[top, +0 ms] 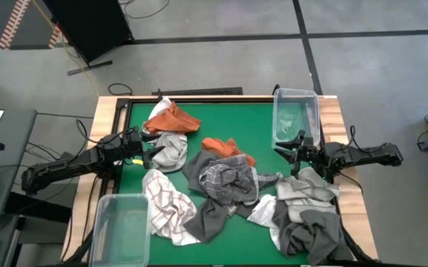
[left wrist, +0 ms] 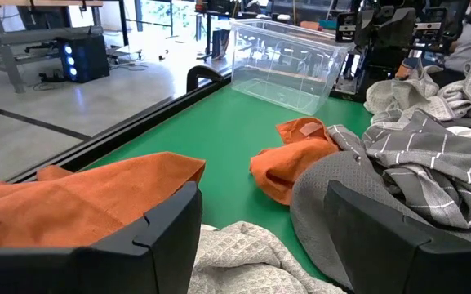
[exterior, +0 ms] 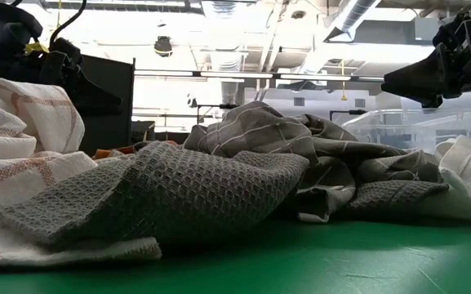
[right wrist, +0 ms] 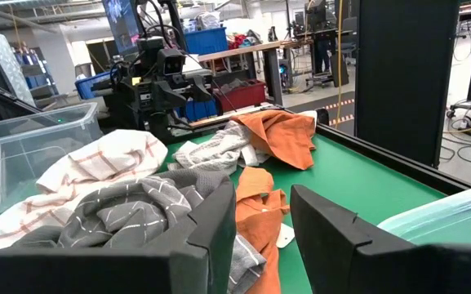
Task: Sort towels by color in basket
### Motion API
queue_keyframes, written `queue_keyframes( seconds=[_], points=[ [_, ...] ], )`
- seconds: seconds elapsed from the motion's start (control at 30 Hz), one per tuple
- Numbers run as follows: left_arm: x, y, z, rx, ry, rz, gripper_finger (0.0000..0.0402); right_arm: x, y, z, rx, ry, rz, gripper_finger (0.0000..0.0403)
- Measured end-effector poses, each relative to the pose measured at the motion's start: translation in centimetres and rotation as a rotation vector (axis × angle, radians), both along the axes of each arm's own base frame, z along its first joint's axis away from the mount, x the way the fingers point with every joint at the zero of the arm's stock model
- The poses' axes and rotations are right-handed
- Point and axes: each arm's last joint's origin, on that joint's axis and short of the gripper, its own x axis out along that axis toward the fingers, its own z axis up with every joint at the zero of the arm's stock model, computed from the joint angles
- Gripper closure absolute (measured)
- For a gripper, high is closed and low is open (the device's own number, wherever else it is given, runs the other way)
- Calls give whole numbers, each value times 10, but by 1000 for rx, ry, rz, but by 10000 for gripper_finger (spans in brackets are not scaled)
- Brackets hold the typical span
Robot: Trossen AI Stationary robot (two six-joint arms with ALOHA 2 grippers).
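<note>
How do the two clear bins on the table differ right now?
The far bin sits at the right arm's corner, beside the right gripper; the near bin sits at the left arm's near corner, apart from the left gripper. A white checked towel touches the near bin; none touches the far one. Both hold no towels.

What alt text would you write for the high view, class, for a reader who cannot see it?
Rust-orange, grey, white and checked towels lie heaped on a green table. The left gripper and right gripper, both empty, flank the pile, with clear bins at the far right and near left.
</note>
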Motion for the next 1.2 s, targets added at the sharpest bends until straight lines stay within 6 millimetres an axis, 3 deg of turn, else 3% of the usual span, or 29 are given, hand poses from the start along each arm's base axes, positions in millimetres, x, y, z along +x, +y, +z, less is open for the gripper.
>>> queue_keyframes(
  seconds=[0.43,0.77,1.1,1.2],
  points=[
    [0,0,0,0,0,0,157,0,-2,4,-87,-25,-19,253],
    [0,0,0,0,0,0,157,-4,-3,30,-56,-299,-46,253],
    [0,0,0,0,0,0,157,-23,-2,65,-259,-647,-31,253],
    [0,0,0,0,0,0,157,-27,-1,76,-303,-673,8,253]
  ],
)
